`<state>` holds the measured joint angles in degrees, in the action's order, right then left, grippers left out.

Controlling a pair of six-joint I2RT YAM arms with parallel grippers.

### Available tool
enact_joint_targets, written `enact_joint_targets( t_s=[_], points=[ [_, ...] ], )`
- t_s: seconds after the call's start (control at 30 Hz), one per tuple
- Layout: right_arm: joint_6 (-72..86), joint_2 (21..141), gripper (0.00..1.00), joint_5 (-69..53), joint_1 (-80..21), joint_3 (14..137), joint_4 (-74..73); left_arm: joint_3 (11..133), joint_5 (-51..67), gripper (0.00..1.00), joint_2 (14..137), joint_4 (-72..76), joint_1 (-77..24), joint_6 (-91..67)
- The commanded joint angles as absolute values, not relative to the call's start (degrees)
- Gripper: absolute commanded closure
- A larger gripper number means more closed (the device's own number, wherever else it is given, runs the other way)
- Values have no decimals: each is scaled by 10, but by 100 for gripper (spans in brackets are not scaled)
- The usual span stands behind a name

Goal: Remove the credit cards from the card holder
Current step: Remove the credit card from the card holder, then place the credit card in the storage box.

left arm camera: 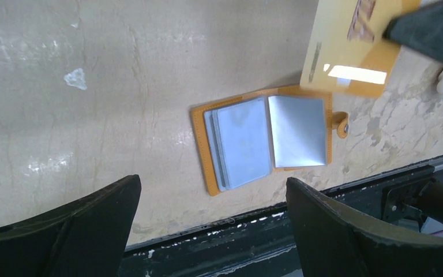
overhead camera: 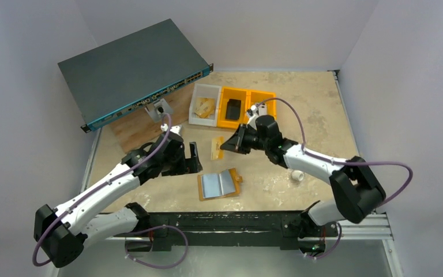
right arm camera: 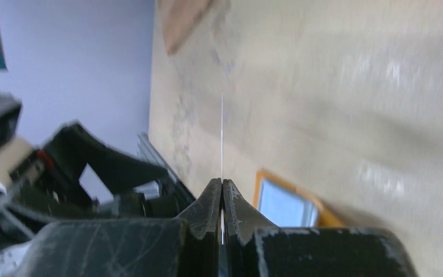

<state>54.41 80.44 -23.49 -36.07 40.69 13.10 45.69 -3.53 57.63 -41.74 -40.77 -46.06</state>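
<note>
The card holder (overhead camera: 219, 184) lies open and flat near the table's front edge, tan-orange outside with pale blue-grey sleeves (left arm camera: 265, 141). It also shows in the right wrist view (right arm camera: 288, 203). A yellow-tan credit card (overhead camera: 217, 148) hangs in the air above and behind it. My right gripper (overhead camera: 226, 145) is shut on that card, which the right wrist view shows edge-on as a thin line (right arm camera: 222, 138) rising from the pinched jaws (right arm camera: 222, 183). In the left wrist view the card (left arm camera: 346, 57) is at the top right. My left gripper (overhead camera: 195, 158) stands open and empty, left of the card (left arm camera: 213, 190).
A grey network switch (overhead camera: 132, 72) sits at the back left on a wooden board (overhead camera: 144, 124). A white bin (overhead camera: 205, 104) and orange bins (overhead camera: 254, 98) stand at the back centre. A small white cylinder (overhead camera: 297, 175) lies under the right arm. A black rail (overhead camera: 236, 222) edges the front.
</note>
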Motion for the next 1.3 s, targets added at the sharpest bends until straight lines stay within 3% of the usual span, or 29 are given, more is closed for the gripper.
enact_joint_targets(
  t_s=[0.0, 0.4, 0.77, 1.03, 1.27],
  points=[
    [542, 873, 100, -256, -328, 521, 157, 483, -47, 3, 545, -441, -391, -433],
    [509, 1140, 100, -261, -285, 852, 72, 491, -40, 2, 506, -466, -383, -426],
    [498, 1278, 100, -240, -279, 1018, 20, 495, -34, 2, 494, -477, -382, -425],
    [497, 1275, 67, -242, -276, 1023, 17, 493, -28, 2, 497, -472, -383, -427],
    [487, 1231, 64, -238, -276, 990, 5, 490, -26, 2, 501, -468, -382, -432]
  ],
)
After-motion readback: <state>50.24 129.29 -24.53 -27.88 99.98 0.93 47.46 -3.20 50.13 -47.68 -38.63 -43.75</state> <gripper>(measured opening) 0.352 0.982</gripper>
